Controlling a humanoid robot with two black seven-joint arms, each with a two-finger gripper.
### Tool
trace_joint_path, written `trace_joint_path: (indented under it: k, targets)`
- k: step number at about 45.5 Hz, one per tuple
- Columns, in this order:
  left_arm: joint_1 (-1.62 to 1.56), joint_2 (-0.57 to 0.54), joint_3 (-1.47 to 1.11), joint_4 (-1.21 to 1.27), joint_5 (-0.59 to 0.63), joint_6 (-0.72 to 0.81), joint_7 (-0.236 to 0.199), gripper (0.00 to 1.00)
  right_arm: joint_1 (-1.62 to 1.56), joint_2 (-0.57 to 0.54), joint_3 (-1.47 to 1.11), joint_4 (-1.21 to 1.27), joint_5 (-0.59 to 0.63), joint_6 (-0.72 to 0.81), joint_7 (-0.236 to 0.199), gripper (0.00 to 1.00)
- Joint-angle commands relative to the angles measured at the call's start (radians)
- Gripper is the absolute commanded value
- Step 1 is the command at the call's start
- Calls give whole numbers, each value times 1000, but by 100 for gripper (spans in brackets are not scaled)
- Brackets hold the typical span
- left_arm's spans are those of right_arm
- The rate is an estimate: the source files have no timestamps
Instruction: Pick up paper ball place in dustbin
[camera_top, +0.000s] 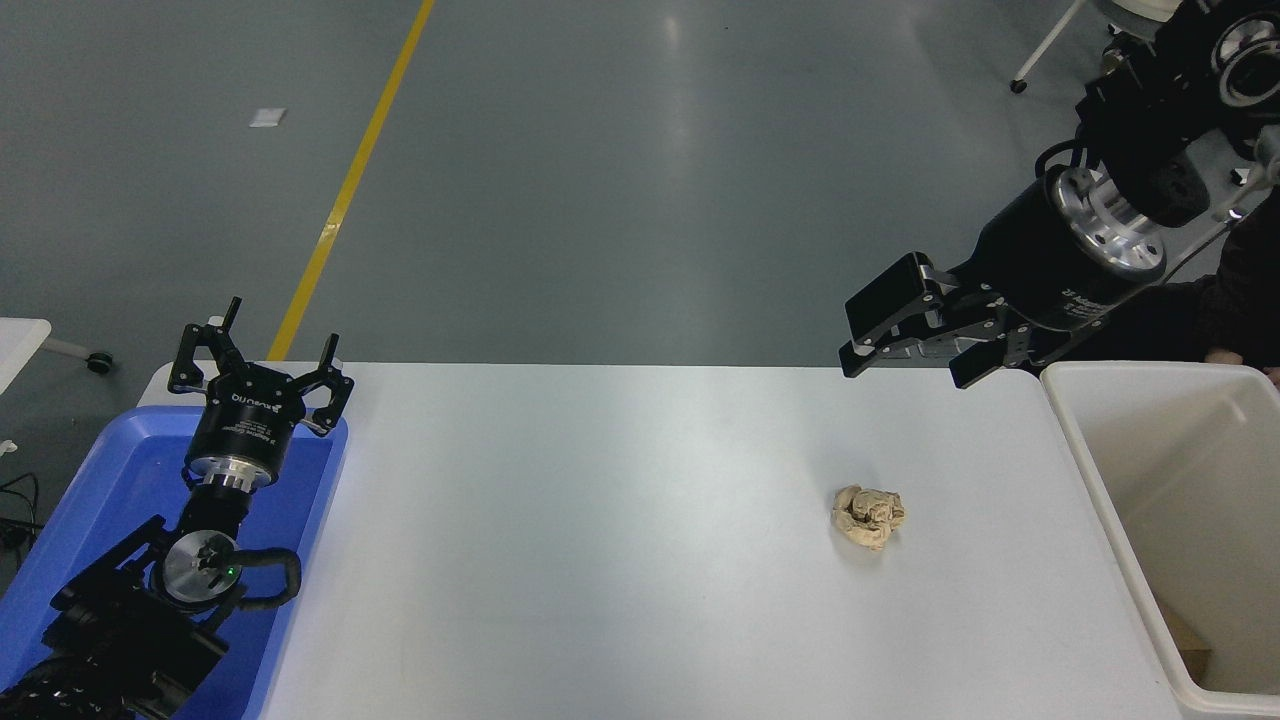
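While the paper ball (868, 516) lies alone on the white table (600, 540), it is touched by neither claw. To the right of the ball, at the table's right edge, the off-white dustbin (1100, 490) is seen, a brown scrap at its bottom. Beyond the ball and up to its right, the right claw (905, 360) is held above the table's far edge with its fingers apart and nothing between them. Far left of the ball, the left claw (262, 360) is parked over a blue tray (60, 540), its fingers spread wide.
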Motion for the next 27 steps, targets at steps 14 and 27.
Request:
trace_joint_path:
  k: [14, 27]
  targets:
    - [-1, 0, -5, 0, 1, 0, 0, 100, 9, 5, 2, 5, 8, 2, -7, 100]
    - [-1, 0, -5, 0, 1, 0, 0, 100, 7, 3, 6, 5, 8, 2, -7, 100]
